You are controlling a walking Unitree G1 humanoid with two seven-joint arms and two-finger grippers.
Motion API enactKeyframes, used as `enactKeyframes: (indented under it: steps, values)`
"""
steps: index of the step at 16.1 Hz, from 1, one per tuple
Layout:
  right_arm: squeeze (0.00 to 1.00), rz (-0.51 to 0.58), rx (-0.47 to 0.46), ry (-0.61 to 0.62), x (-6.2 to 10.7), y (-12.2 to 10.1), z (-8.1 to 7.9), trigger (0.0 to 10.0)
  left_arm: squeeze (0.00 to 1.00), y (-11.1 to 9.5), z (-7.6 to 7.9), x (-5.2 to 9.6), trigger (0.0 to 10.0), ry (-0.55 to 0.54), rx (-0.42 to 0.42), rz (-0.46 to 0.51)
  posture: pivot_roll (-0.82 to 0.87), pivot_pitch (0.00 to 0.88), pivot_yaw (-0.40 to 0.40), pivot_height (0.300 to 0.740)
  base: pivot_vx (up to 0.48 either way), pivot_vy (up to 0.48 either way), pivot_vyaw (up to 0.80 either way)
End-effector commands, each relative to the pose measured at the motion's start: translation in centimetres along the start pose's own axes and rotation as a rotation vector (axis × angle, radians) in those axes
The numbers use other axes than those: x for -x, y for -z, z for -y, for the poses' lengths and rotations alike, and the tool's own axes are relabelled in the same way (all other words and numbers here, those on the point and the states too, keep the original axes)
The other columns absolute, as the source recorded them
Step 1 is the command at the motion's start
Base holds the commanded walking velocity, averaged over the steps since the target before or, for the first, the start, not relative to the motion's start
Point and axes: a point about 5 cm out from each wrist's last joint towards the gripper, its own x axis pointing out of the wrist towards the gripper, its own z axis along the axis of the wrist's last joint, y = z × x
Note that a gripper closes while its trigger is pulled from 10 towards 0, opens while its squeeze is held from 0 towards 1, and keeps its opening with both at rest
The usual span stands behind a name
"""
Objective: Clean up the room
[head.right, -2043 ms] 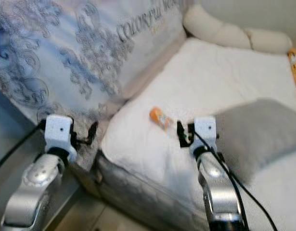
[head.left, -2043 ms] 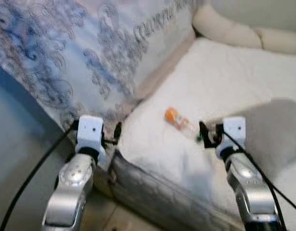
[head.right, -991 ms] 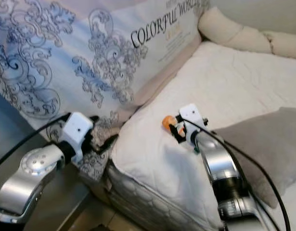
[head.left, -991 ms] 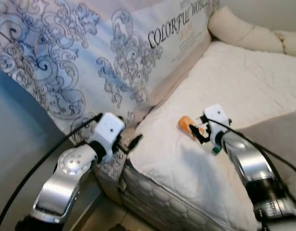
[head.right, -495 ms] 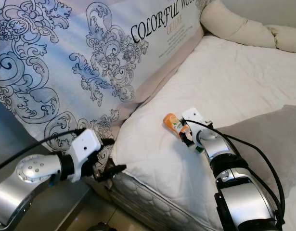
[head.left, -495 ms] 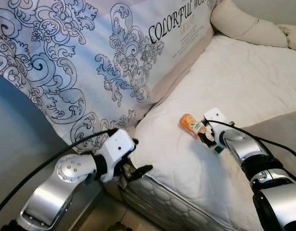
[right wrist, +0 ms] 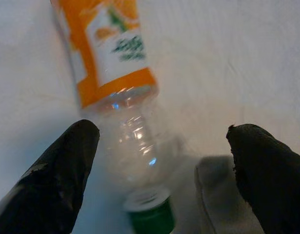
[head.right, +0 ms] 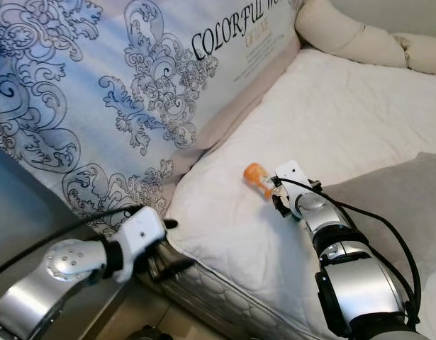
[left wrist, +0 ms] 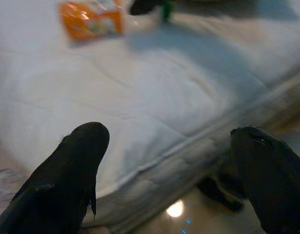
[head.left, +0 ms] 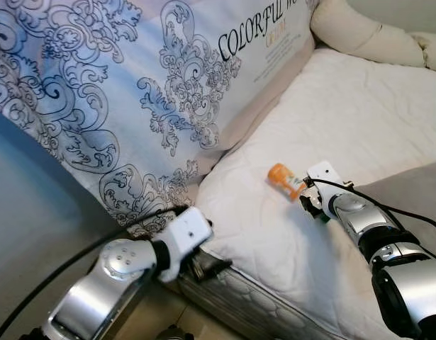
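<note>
Large blue-patterned white pillow (head.left: 132, 92) beyond the left gripper (left wrist: 174, 161), fingers apart, right gripper (right wrist: 159, 165) spread around clear orange-labelled plastic bottle (right wrist: 118, 92) on white quilted mattress (head.left: 359, 127)

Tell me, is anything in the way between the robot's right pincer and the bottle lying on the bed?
No, nothing visible blocks it. The right pincer is open right at the bottle, which lies on its side on the white mattress, one finger on each side of the clear neck end near the green cap.
</note>
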Motion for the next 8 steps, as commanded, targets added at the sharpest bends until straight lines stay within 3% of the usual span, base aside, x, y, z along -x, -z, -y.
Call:
enactKeyframes:
  steps: [1,4,6,8]
  values:
    - [0.0,0.011,0.01,0.012,0.0,-0.5,0.4,10.0,0.0,0.2,0.0,0.1,10.0,0.015,-0.015,-0.015,0.07,0.079,0.027,0.74,0.0,0.0,0.0]
    - [0.0,0.021,0.006,-0.005,0.0,-0.5,0.1,10.0,0.0,2.0,0.4,1.5,10.0,0.107,0.025,-0.067,0.06,0.094,0.015,0.74,0.0,0.0,0.0]
    - [0.0,0.025,0.005,-0.012,0.0,-0.5,-0.1,10.0,0.0,2.5,-0.6,1.1,10.0,0.018,0.03,-0.066,0.06,0.104,0.005,0.74,0.0,0.0,0.0]
    - [0.0,0.03,0.012,-0.027,-0.1,-0.6,-0.4,10.0,0.0,1.9,-1.2,-0.5,10.0,-0.056,0.078,0.019,0.06,0.113,-0.005,0.74,0.0,0.0,0.0]
